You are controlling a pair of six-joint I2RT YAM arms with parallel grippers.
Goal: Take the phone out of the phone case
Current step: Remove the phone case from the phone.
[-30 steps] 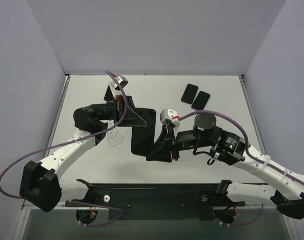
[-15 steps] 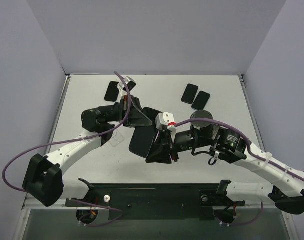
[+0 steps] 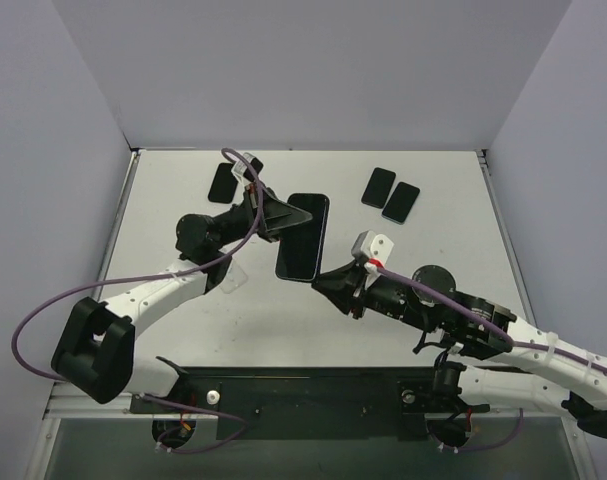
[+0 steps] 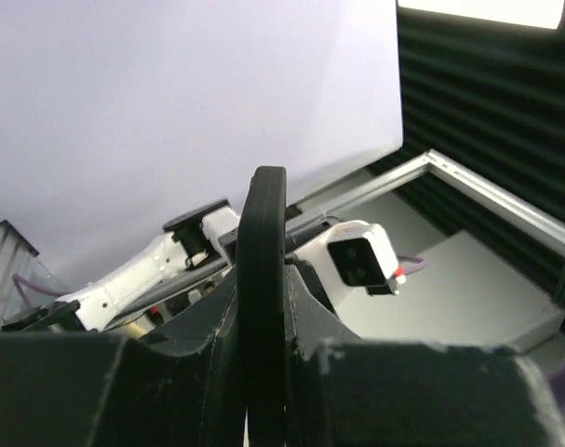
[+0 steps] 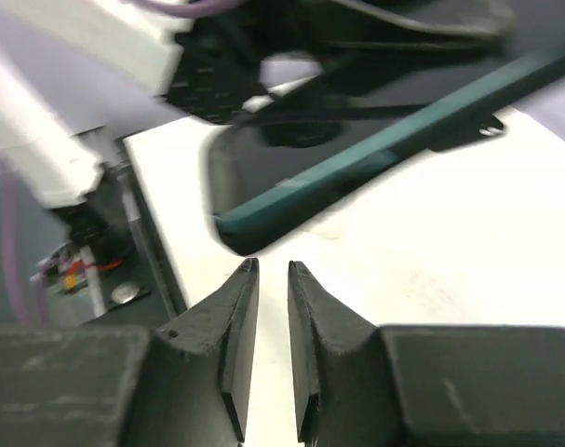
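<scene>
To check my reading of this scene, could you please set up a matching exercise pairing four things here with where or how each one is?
Things:
1. big phone
2. right gripper
3. pair of small dark phones
4. single small dark phone

Places or states:
a. lying side by side at the far right of the table
b. clamped by its edge in the left gripper
c. fingers nearly together, holding nothing, just on the near side of the big phone
d. lying at the far left, beside the left arm

Pairs: 1-b, 2-c, 3-a, 4-d
</scene>
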